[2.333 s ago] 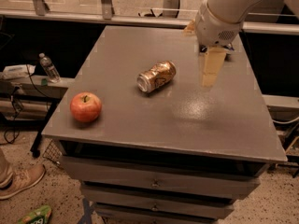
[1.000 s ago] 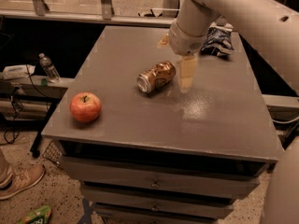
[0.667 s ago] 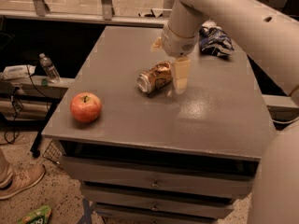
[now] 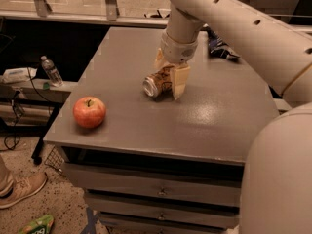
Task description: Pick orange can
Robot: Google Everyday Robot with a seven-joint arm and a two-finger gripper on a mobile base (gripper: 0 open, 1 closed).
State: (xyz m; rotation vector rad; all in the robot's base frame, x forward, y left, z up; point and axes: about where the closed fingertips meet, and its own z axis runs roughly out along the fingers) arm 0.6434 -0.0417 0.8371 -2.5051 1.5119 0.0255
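Could not make out the right end of the orange can (image 4: 157,83), covered by the near finger (image 4: 179,79) of the gripper (image 4: 167,81); made out only part of a bag (image 4: 220,48) at the table's (image 4: 219,116) far right, behind the arm (image 4: 234,18). Found the can on its side near the table's middle, between fingers spread apart either side of it, contact unclear.
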